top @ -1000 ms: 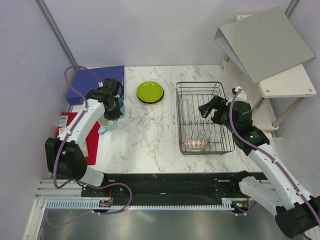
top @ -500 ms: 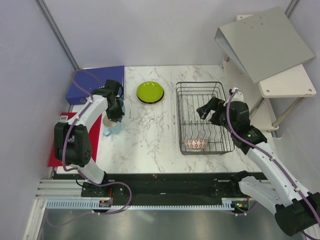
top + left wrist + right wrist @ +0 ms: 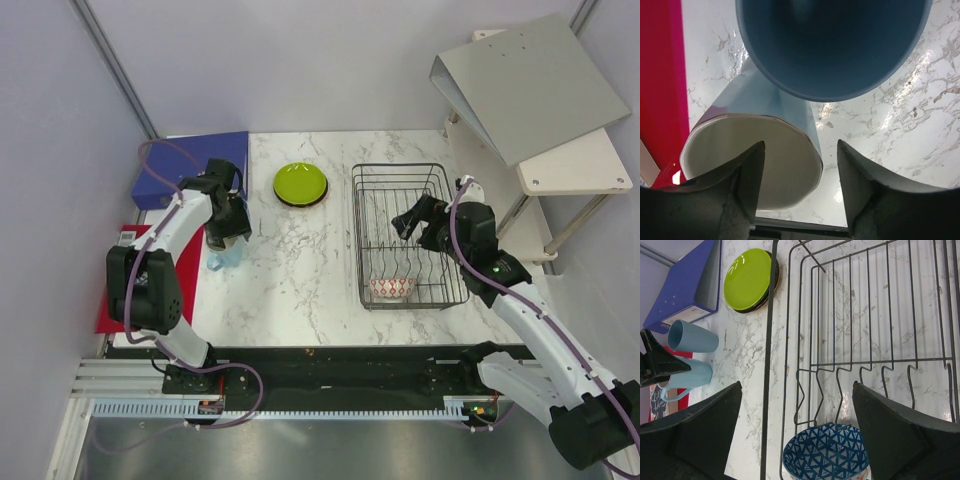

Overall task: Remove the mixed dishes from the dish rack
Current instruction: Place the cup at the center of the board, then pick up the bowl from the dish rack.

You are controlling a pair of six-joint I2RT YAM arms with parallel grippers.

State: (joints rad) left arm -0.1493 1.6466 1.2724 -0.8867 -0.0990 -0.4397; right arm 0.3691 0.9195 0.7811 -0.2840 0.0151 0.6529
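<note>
The black wire dish rack (image 3: 440, 190) stands right of centre. At its near end lies a red-and-white bowl (image 3: 391, 288); the right wrist view shows its blue patterned inside. My right gripper (image 3: 408, 218) hovers open above the rack (image 3: 790, 340), its jaws wide and holding nothing. A lime green plate (image 3: 301, 184) rests on a black plate (image 3: 771, 286). At the left, two light blue cups lie side by side, one blue inside (image 3: 832, 45), one cream inside (image 3: 750, 165). My left gripper (image 3: 800, 150) stands open over the cream cup's rim, which only part fills the gap.
A blue ring binder (image 3: 190, 160) lies at the back left, and a red mat (image 3: 150, 285) runs along the left edge. A grey binder (image 3: 530, 85) and a white shelf (image 3: 575, 165) stand to the right of the rack.
My left gripper lowered the cup, then opened and let it go. The right gripper stayed almost still over the rack.
</note>
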